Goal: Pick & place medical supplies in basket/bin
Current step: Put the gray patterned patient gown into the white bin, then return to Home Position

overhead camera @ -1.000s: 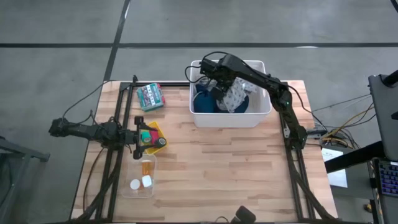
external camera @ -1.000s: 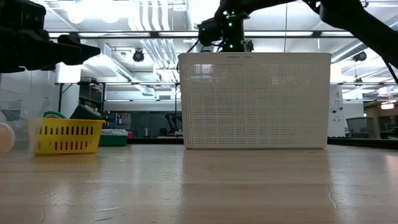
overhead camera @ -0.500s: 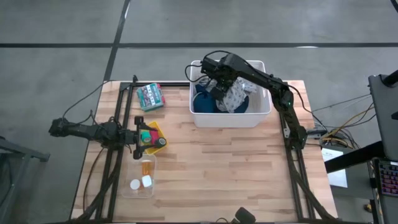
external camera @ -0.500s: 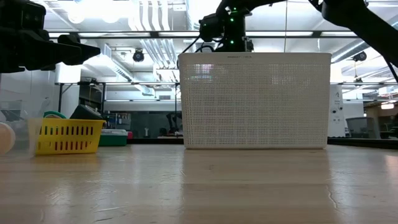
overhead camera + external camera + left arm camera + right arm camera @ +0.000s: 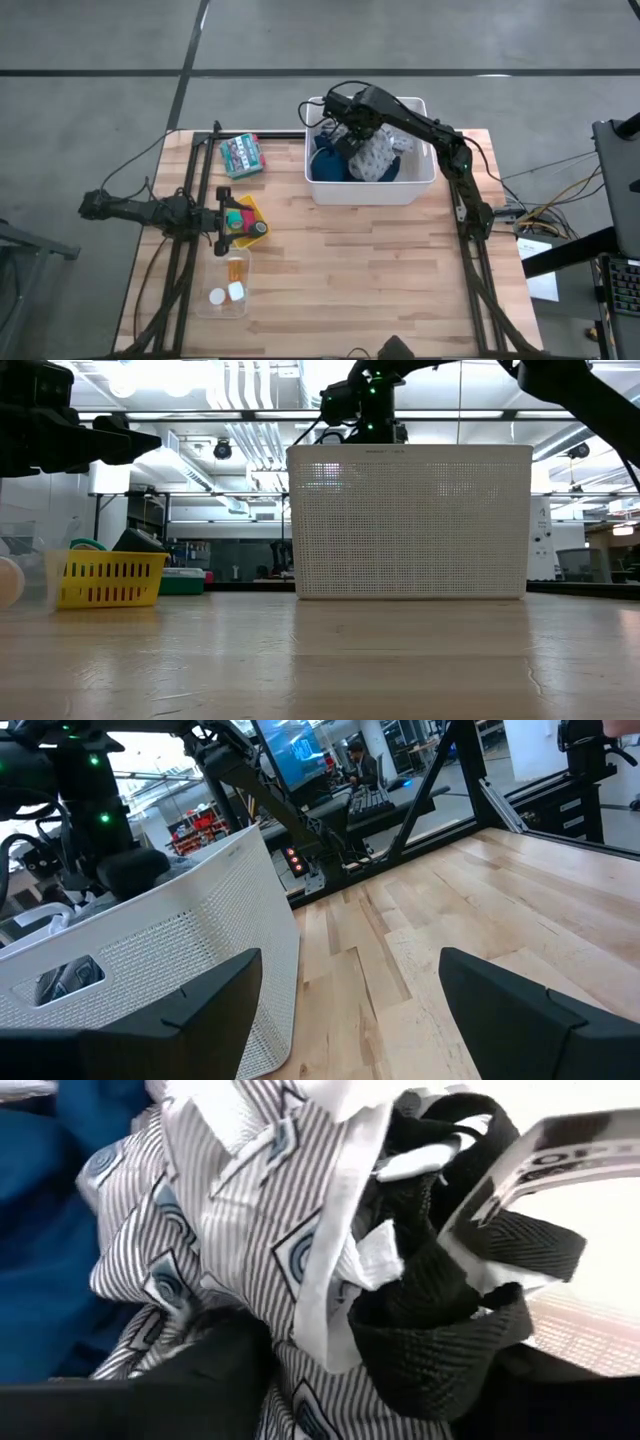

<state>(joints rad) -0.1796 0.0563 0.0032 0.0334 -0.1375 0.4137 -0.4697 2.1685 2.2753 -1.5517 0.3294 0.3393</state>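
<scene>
**Cloth at the tub, fingers just parting**

On the left, the left gripper (image 5: pixel 222 220) hangs over the yellow tray (image 5: pixel 257 212) with its fingers spread wide and nothing between them. The tray holds the tape rolls (image 5: pixel 235 219); nearer on the bench, the clear plastic box (image 5: pixel 225 290) holds the orange pill bottle (image 5: pixel 235 267) and small white pieces (image 5: pixel 227 293). The green patterned packet (image 5: pixel 242 154) lies at the far left.

To the right, the right gripper (image 5: pixel 350 127) reaches down into the white slotted tub (image 5: pixel 368 190), its fingers partly apart around the grey-white patterned cloth (image 5: pixel 240 1230), which lies on the dark blue garment (image 5: pixel 327 163) — whether the cloth is fully free I cannot tell.

The likely trouble: a fold or the black webbing strap (image 5: pixel 450 1295) may catch on a finger as the arm lifts, dragging the cloth back out over the rim.

The bench (image 5: pixel 350 270) is pale wooden planking; beyond it a workshop with bright ceiling lights and screens.
</scene>
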